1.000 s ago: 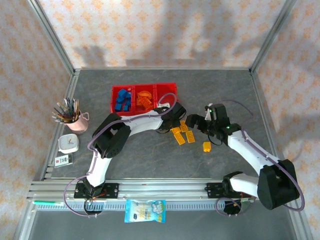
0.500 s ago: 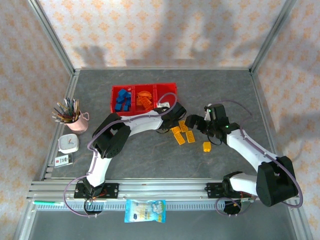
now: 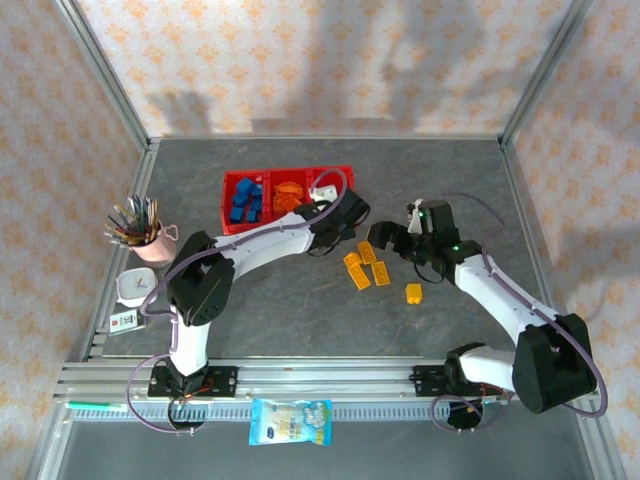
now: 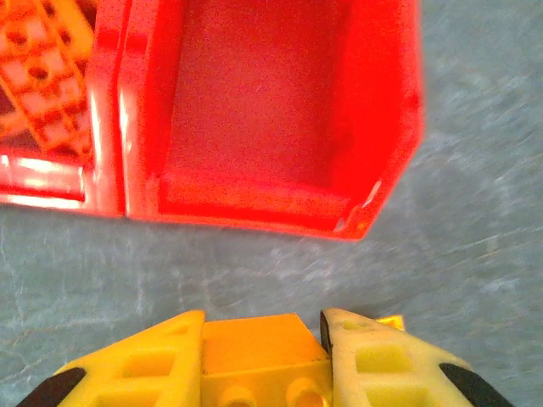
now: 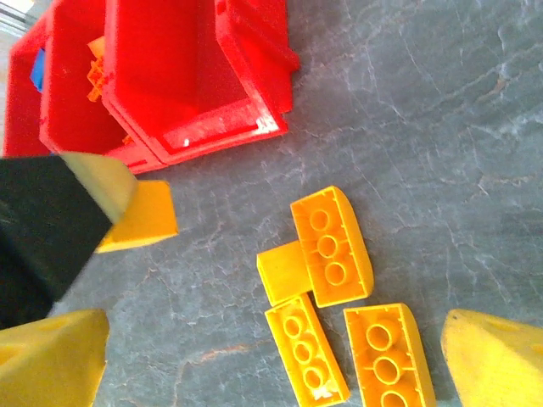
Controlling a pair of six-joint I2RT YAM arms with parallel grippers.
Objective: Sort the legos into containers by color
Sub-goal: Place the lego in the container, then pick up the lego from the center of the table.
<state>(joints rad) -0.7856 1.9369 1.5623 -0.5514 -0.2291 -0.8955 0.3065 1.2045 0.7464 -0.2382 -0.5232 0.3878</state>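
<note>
The red tray sits at the back centre, with blue legos in its left compartment and orange legos in the middle one. In the left wrist view the right compartment looks bare. My left gripper hovers just in front of it, shut on a yellow brick. That held brick also appears in the right wrist view. My right gripper is open above several yellow bricks lying studs-down on the table. One more yellow brick lies apart to the right.
A pink cup of pens stands at the left, with a white timer and a small box in front of it. A snack packet lies beyond the front rail.
My left gripper has moved up toward the tray's right compartment with the yellow brick, its elbow swinging left. The right gripper has shifted slightly up and left over the loose yellow bricks.
</note>
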